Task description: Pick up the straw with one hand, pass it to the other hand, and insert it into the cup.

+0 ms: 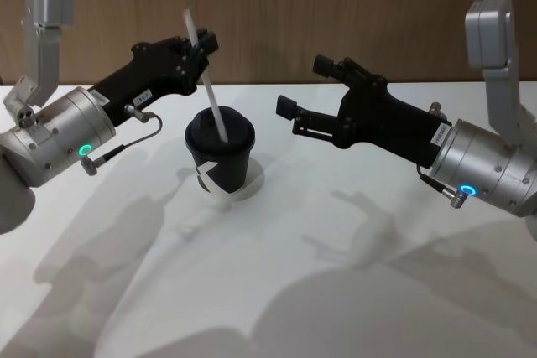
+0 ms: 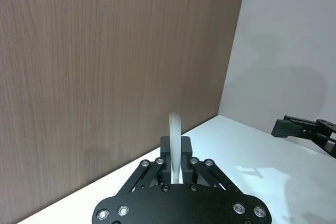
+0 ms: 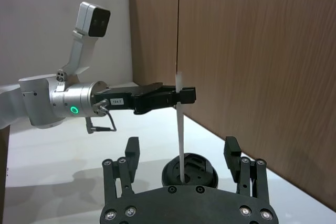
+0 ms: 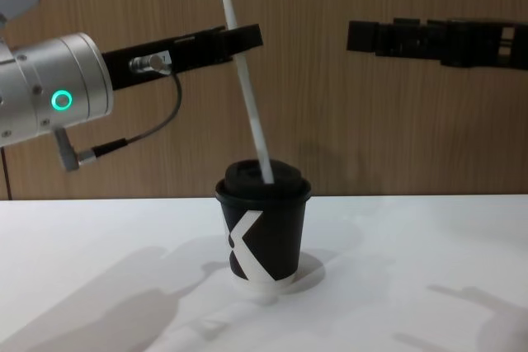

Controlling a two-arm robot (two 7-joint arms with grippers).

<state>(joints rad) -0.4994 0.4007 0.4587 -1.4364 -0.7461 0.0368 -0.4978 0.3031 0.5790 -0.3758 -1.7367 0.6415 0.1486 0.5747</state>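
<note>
The white table [image 1: 336, 291] carried 1 thing of the task: the small black paper cup [image 4: 264, 228] with a domed black lid, a white K mark and a silvery base rim, standing upright on it. All places below are taken from that cup.

The left gripper [image 1: 200, 49], black on a big silver cylindrical wrist with a green ring light, reached in from the cup's left and hung above and slightly behind it. Its jaws were clamped on the long, thin white straw [image 4: 247, 92] near the straw's upper end, with a short tip showing above the fingers.

The right gripper [image 1: 289, 115], black with long notched fingers, hovered to the cup's right at about lid height in the head view, well apart from the straw. Its 2 fingers [image 3: 132, 149] stood spread wide and held nothing.

The straw's lower end met the lid near its middle — whether it had entered the hole or only rested on it could not be told. Its long axis ran steeply but not plumb, the top leaning away to the cup's left and the foot on the lid.

So the coming move turned on that tilt: the left gripper, already the nearer one, would likely need to push down along the straw's own line — not straight down.
</note>
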